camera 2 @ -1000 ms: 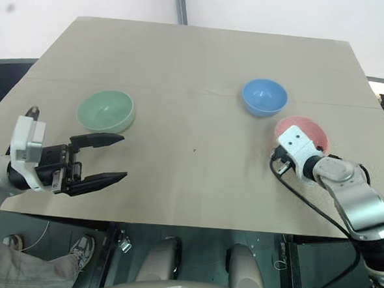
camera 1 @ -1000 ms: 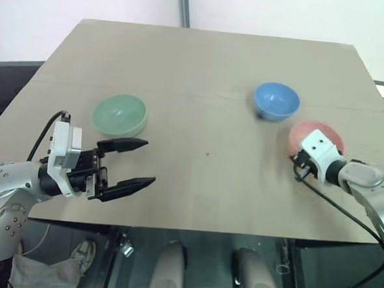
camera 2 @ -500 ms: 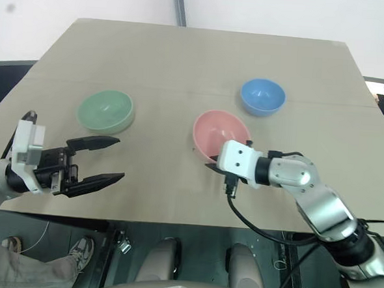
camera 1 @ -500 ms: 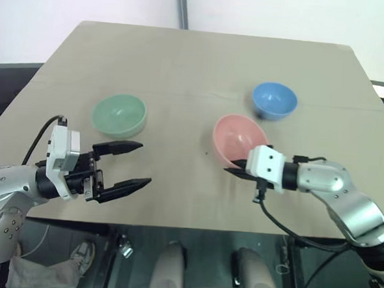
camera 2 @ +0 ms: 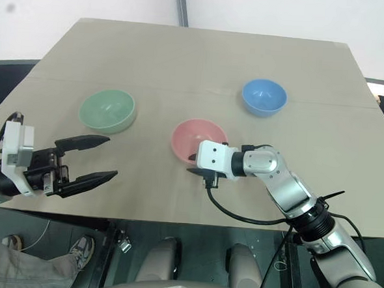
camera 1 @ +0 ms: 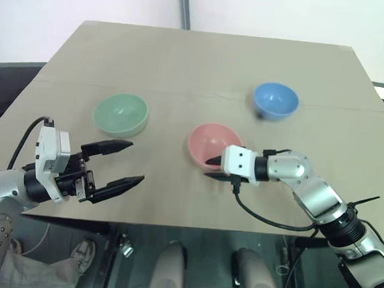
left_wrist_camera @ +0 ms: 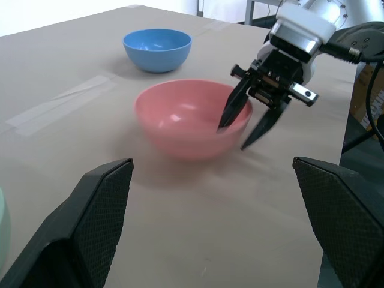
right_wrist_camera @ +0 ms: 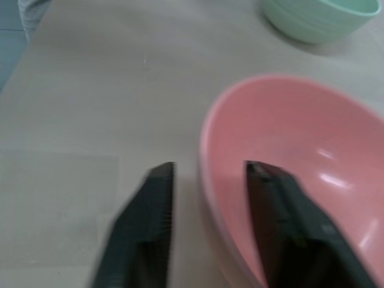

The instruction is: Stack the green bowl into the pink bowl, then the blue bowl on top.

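The right end effector (camera 1: 211, 168) straddles the smooth salmon-pink plastic bowl's (camera 1: 208, 142) rim, fingers parted, grip released; withdrawing carelessly could drag the bowl.

**Tan counter against a pale wall, dark floor around it**

A wide tan counter (camera 1: 203, 60) takes up the middle of the scene, its surface matte and evenly lit. A faint seam (camera 1: 182, 91) runs across it from left to right, and the left wrist view shows a strip of clear tape (left_wrist_camera: 60, 105) lying flat on the top. Behind the far edge rises a plain pale wall (camera 1: 90, 1), split by a dark vertical post (camera 1: 183, 6). Dark floor (camera 1: 6, 84) shows past the left and right edges. Below the near edge a person's shoe (camera 1: 81, 255) and trouser leg rest on the floor at left
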You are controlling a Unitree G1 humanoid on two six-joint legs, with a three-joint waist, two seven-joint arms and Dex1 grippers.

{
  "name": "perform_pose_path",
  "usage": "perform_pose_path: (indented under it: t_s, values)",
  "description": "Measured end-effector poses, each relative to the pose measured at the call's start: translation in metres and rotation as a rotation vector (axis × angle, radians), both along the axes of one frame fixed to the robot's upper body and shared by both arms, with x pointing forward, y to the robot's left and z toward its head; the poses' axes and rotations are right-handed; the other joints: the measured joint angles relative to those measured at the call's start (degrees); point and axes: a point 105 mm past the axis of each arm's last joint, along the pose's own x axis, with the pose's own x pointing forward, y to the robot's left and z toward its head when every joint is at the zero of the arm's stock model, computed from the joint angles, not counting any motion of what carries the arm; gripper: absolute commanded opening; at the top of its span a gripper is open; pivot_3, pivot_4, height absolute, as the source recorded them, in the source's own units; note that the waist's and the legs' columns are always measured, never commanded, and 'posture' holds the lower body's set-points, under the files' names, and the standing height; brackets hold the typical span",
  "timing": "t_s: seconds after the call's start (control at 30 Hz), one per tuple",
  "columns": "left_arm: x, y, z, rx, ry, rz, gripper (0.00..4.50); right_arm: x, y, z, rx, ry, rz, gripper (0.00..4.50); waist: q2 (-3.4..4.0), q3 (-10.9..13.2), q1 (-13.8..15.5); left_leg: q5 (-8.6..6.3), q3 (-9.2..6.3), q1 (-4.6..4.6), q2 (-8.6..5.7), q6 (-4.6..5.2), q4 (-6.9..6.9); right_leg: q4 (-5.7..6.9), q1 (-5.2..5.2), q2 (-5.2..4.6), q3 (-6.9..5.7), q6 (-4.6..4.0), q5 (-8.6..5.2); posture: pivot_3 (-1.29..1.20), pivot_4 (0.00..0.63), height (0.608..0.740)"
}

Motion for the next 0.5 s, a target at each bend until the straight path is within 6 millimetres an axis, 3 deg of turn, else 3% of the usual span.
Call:
perform_pose_path:
  t_s: [0.03,0.1,0.17,0.3,0.33,0.4,0.43,0.47,0.5]
  values:
    - [0.0,0.0,0.0,-0.003,-0.001,0.003,4.5,0.0,0.001,0.0,0.003,-0.004,0.002,3.62,0.0,0.0,0.0,0.0,-0.01,0.0,0.0,0.0,0.0,0.01,0.0,0.01,0.0,0.0,0.0,0.0,0.15,0.74]
    - [0.001,-0.001,0.001,-0.007,-0.007,0.01,4.5,0.0,-0.001,0.005,0.03,0.01,-0.005,3.62,0.01,0.01,0.0,0.0,-0.01,-0.02,0.0,0.0,0.0,-0.01,0.0,0.01,0.0,0.0,0.0,0.0,0.15,0.74]
    - [0.001,-0.002,0.001,-0.012,-0.013,0.012,4.5,-0.002,-0.003,0.021,0.105,0.037,-0.02,3.62,0.01,0.01,0.02,0.0,-0.01,-0.04,0.0,0.0,0.0,-0.01,0.0,0.01,0.0,0.0,0.0,0.0,0.15,0.74]
    - [0.005,-0.005,0.006,-0.035,-0.033,0.028,4.5,0.003,-0.023,0.078,0.272,0.073,-0.073,3.62,0.03,0.02,0.1,0.0,-0.03,-0.01,0.0,0.0,0.02,0.03,0.02,0.01,0.0,0.0,0.01,0.0,0.15,0.74]
    - [0.008,-0.006,0.007,-0.046,-0.039,0.039,4.5,0.015,-0.036,0.095,0.292,0.041,-0.144,3.62,0.03,0.02,0.06,0.0,-0.02,0.02,0.0,0.0,0.07,0.04,0.05,0.01,0.0,0.0,0.01,0.0,0.15,0.74]
    - [0.01,-0.009,0.006,-0.056,-0.036,0.04,4.5,0.037,-0.053,0.107,0.309,0.002,-0.264,3.62,0.01,0.01,0.01,0.0,-0.03,0.04,0.0,0.0,0.08,0.03,0.06,0.02,0.0,0.0,0.01,0.0,0.15,0.74]
    - [0.011,-0.01,0.005,-0.061,-0.033,0.039,4.5,0.05,-0.061,0.108,0.304,-0.017,-0.331,3.62,0.01,0.01,-0.03,0.0,-0.02,0.04,0.0,0.0,0.09,0.03,0.06,0.02,0.01,0.0,0.01,0.0,0.15,0.74]
    - [0.014,-0.015,0.006,-0.075,-0.038,0.027,4.5,0.084,-0.088,0.095,0.249,-0.041,-0.515,3.62,0.01,0.01,-0.02,0.0,-0.01,-0.01,0.0,0.01,0.12,0.02,0.03,0.02,0.02,0.0,0.01,0.0,0.15,0.74]
    - [0.014,-0.015,0.005,-0.075,-0.035,0.029,4.5,0.089,-0.094,0.09,0.234,-0.041,-0.545,3.62,0.02,0.02,-0.02,0.0,0.0,-0.02,0.0,0.01,0.11,0.02,0.01,0.02,0.02,-0.01,0.01,0.0,0.15,0.74]
